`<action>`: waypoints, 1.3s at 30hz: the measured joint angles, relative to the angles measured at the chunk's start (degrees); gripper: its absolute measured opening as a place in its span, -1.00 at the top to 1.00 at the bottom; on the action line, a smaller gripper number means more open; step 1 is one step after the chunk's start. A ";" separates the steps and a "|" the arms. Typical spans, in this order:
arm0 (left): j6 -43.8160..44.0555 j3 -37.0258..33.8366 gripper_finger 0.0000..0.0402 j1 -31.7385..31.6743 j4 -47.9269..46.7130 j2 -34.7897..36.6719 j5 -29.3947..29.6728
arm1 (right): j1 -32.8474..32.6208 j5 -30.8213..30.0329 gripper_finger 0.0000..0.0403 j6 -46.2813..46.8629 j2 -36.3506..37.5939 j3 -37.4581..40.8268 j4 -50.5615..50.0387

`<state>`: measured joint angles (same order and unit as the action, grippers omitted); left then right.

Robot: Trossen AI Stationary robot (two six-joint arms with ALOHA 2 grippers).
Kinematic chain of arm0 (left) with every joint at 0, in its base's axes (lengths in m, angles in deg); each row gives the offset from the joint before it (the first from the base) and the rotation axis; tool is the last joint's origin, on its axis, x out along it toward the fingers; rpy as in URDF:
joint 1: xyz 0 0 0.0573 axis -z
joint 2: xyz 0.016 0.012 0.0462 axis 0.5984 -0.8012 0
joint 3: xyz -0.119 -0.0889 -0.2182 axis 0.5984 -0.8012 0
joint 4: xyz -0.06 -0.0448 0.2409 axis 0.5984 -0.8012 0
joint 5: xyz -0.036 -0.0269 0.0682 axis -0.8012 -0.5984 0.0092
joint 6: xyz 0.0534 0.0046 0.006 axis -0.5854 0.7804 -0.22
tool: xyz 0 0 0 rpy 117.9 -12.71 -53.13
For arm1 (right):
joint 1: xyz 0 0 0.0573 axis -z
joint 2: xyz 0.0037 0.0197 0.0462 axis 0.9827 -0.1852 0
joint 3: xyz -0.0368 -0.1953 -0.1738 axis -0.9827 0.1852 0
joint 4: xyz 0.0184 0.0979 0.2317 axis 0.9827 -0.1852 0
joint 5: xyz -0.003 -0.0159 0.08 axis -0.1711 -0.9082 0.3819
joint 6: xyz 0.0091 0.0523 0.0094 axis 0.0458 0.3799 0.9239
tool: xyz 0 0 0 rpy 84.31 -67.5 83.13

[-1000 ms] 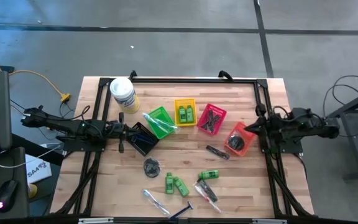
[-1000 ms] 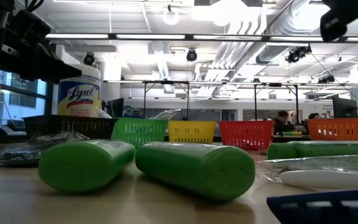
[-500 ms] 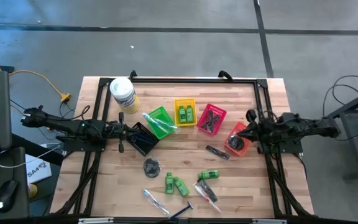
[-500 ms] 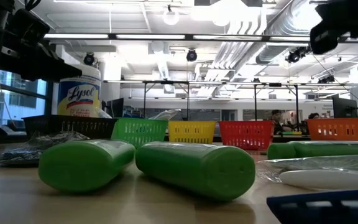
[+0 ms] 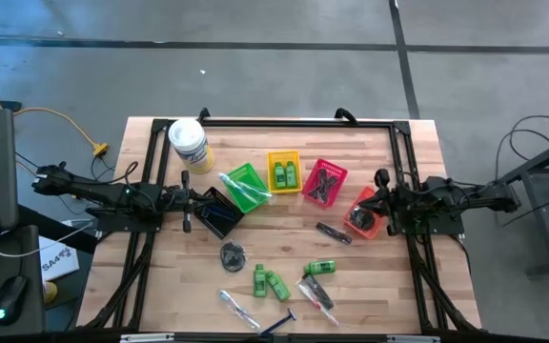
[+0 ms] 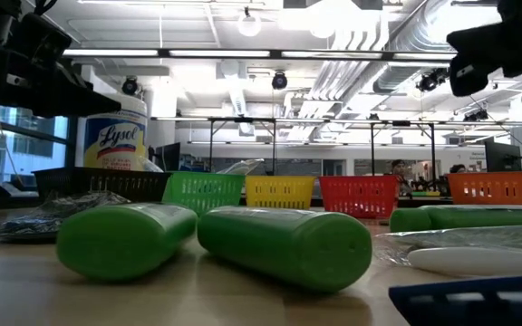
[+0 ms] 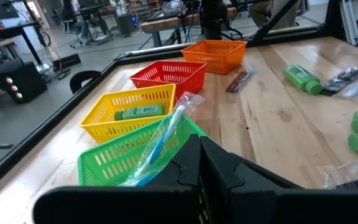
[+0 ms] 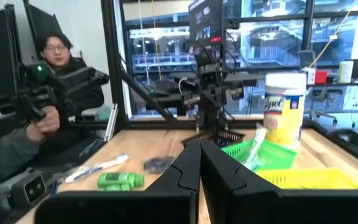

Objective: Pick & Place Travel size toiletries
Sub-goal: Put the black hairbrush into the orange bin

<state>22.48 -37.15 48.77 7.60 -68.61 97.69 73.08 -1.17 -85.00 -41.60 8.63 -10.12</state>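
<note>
Mostly bright green mini bottles (image 5: pixel 273 281) lying loose on wood, both hands (image 5: pixel 187 201) (image 5: pixel 381 203) closed, empty.

You can't read what lies inside the black basket (image 5: pixel 220 212) from above, and the blue-handled razor (image 5: pixel 276 326) is cut by the bottom edge; in the low view a green bottle (image 6: pixel 284 245) hides the table behind it, and a dark blur fills the corner

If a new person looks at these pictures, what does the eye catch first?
A row of coloured baskets runs across the table's middle, between two dark arms. Bright green mini bottles lie loose on the near wood, and the big white tub stands at the far left corner.
</note>
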 joint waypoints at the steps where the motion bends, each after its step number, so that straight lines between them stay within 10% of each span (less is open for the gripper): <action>1: -0.08 0.00 1.00 0.00 -0.02 0.00 0.00 | 0.01 0.00 0.99 0.08 0.00 0.54 0.24; 39: 0.26 0.00 1.00 0.00 -0.02 -0.04 0.04 | 0.00 4.49 0.99 -0.28 0.00 1.37 0.52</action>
<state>22.74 -37.15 48.77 7.58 -68.66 97.74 73.08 3.32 -85.28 -41.60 10.00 -9.60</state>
